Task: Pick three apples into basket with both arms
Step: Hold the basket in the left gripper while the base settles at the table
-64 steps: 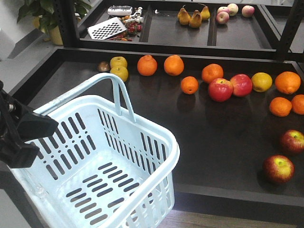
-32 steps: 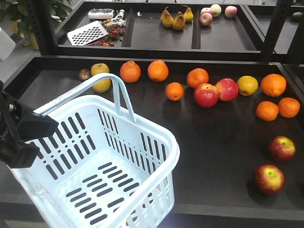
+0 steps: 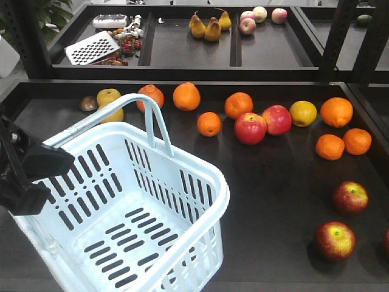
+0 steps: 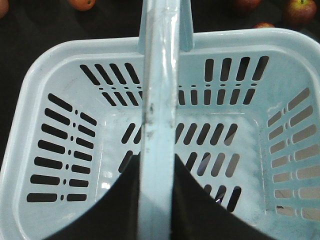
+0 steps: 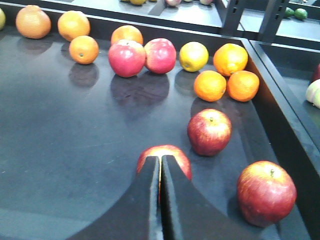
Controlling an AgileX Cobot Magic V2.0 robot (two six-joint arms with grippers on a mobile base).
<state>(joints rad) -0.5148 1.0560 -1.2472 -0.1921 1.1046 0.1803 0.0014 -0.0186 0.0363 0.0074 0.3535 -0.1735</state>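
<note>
Three apples (image 3: 350,197) lie on the dark surface (image 5: 60,150) around the right pincer (image 5: 161,161), whose two fingers are pressed together with nothing between them. One apple (image 5: 179,156) sits just past the tips and is partly hidden by them. A second apple (image 5: 209,131) lies a little further ahead and to the right, and a third apple (image 5: 266,192) rests beside the fingers on the right, near the raised edge of the surface. Well ahead of this pincer, two pink-red apples (image 5: 127,57) touch each other, with a yellow fruit (image 5: 193,56) to their right and oranges (image 5: 210,85) nearer than that fruit. The left pincer (image 4: 157,160) is clamped on the handle (image 4: 160,75) of the basket (image 3: 182,176), the hoop running straight out between its fingers. In the front view the basket spreads out to the right of that pincer, tilted, at the near left of the surface. Whether it rests there or hangs clear cannot be told. The apples are well apart from it, far to the right.
</note>
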